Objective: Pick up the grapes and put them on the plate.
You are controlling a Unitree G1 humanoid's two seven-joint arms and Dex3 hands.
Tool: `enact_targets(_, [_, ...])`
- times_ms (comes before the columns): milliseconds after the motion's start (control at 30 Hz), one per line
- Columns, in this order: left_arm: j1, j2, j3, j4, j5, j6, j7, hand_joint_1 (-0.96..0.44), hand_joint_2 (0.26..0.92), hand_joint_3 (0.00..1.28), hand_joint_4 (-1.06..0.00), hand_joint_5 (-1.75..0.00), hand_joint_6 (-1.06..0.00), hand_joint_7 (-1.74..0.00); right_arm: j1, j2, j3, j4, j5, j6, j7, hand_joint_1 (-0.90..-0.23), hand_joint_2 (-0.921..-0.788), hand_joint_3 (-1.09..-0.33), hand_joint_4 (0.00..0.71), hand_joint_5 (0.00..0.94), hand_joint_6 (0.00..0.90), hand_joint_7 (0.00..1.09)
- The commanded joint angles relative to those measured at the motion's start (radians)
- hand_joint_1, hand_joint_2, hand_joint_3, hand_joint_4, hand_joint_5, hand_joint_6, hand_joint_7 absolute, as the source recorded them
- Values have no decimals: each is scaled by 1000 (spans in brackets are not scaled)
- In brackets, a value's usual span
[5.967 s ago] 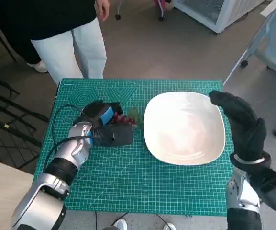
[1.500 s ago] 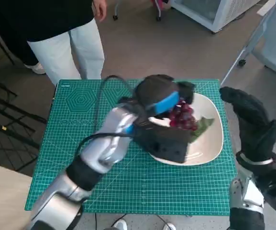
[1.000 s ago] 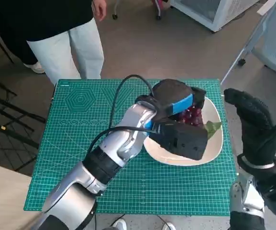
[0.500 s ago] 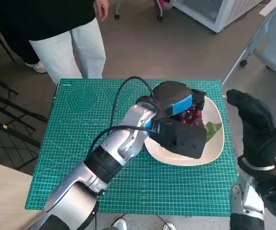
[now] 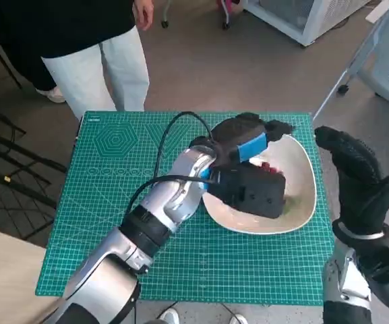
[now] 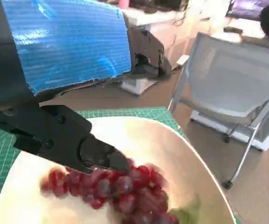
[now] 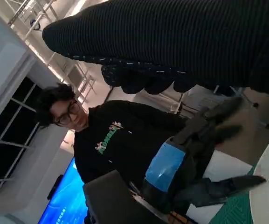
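Grapes [image 6: 120, 189] lie in the plate [image 5: 301, 202], centre-right of head view, w/ a green leaf beside them. Left hand [image 5: 248, 145] is up over the plate, fingers [image 6: 97, 156] opening above the bunch. Prob. the release step. Right hand [image 5: 359, 179] stands upright past the plate's right rim, fingers apart, holding nothing, out of the way. Green mat [image 5: 113, 175] left of the plate gives room to pull back; a person [image 5: 86, 40] stands at upper left.

Soft, even daylight covers my head view, whose edges bow outward. My left wrist view blurs the grapes [image 6: 120, 186]. Behind my right hand [image 7: 181, 42], ceiling lights glare.
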Motion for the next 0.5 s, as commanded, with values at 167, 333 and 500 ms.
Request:
enact_targets(167, [37, 59, 19, -32, -4, -64, 66, -820, 921, 220, 1, 0, -90, 0, 5, 0, 11, 19, -1, 4, 9, -556, -921, -751, 166, 0, -1, 330])
enact_targets(333, [87, 112, 65, -56, -33, -151, 135, -836, 921, 328, 1, 1, -91, -2, 3, -2, 14, 19, 1, 5, 10, -556, -921, -750, 167, 1, -1, 331])
enact_targets(500, [139, 154, 162, -18, -142, -319, 191, -826, 921, 453, 1, 1, -110, -12, 4, -2, 16, 17, 2, 6, 10, -557, -921, -749, 168, 1, -1, 332])
